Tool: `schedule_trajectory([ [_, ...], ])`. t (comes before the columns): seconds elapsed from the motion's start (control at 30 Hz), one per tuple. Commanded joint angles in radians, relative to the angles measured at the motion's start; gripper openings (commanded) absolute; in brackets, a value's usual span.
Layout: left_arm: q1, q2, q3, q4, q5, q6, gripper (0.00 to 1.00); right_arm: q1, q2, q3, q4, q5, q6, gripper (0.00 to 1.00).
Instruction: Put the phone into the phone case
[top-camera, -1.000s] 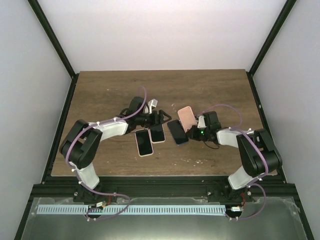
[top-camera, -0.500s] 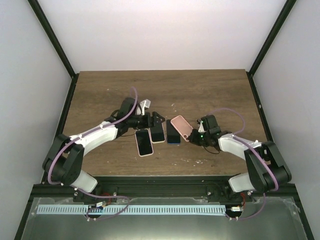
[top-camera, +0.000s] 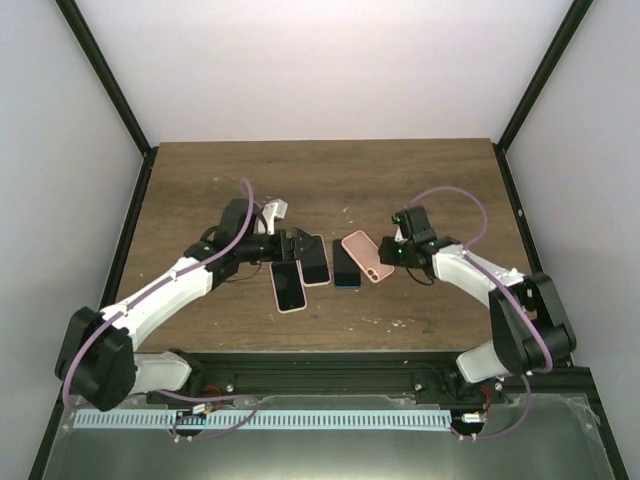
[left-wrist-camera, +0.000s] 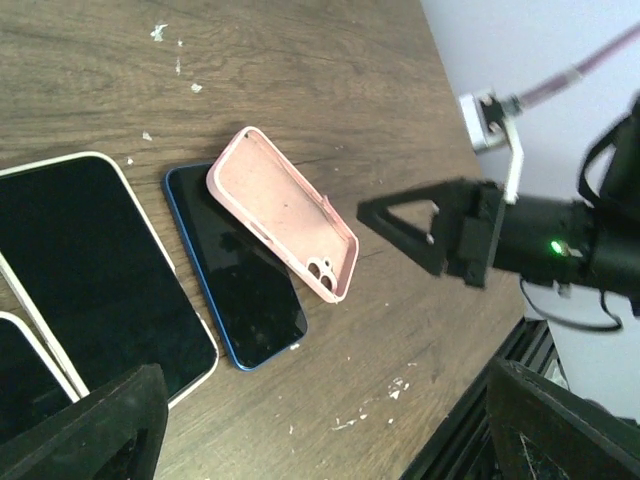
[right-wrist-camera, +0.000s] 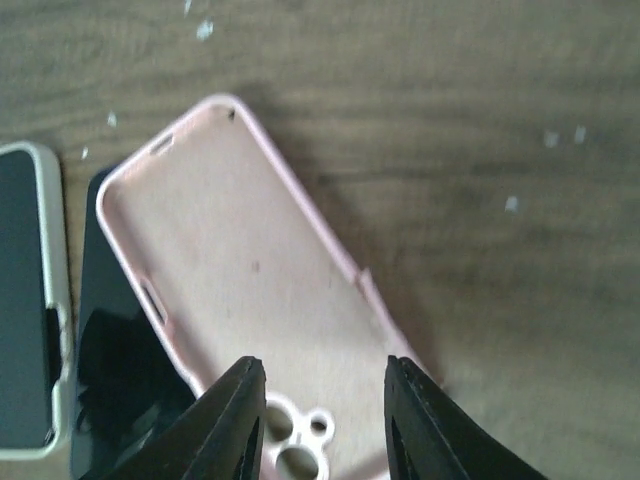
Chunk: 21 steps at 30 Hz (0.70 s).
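Nearest the arm bases:
- A pale-edged phone (top-camera: 288, 286) lies screen up. Beside it is a dark phone (top-camera: 314, 260), which the left gripper (top-camera: 290, 245) hovers over with its jaws spread wide and nothing in them.
- Any drop from the left gripper could shove these two spares into the working pair.
- Next comes the blue phone (top-camera: 344, 268), flat and screen up on the table (top-camera: 200, 180). The pink phone case (top-camera: 367, 256) lies hollow side up and overlaps the blue phone's right edge, so it sits slightly tilted.
- Past the case's camera-hole end, the right gripper (right-wrist-camera: 322, 365) is parted to a moderate gap. The left wrist view shows it clear of the case and holding nothing.
- The main risk is probably that overlap, because a push on the propped case could drag or spin the phone beneath it.
- The case wall looks thin, so a pinch on one rim may fold it or let it slip.
- With three phones close together, the wrong one could be picked.
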Motion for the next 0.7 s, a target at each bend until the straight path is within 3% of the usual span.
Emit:
schedule_trajectory([
  [0.0, 0.004, -0.076, -0.008, -0.078, -0.01, 0.055, 0.89, 0.008, 0.109, 0.11, -0.072, 0.127, -0.113, 0.34],
  [0.17, 0.004, -0.171, -0.021, -0.142, -0.041, 0.08, 1.0, 0.009, 0.2, 0.17, -0.028, 0.09, -0.173, 0.33],
  [0.43, 0.004, -0.251, -0.021, -0.217, -0.063, 0.111, 1.0, 0.009, 0.294, 0.199, -0.032, 0.08, -0.213, 0.24],
  [0.67, 0.005, -0.268, -0.052, -0.217, -0.078, 0.116, 1.0, 0.009, 0.277, 0.197, -0.085, 0.145, -0.174, 0.09],
])
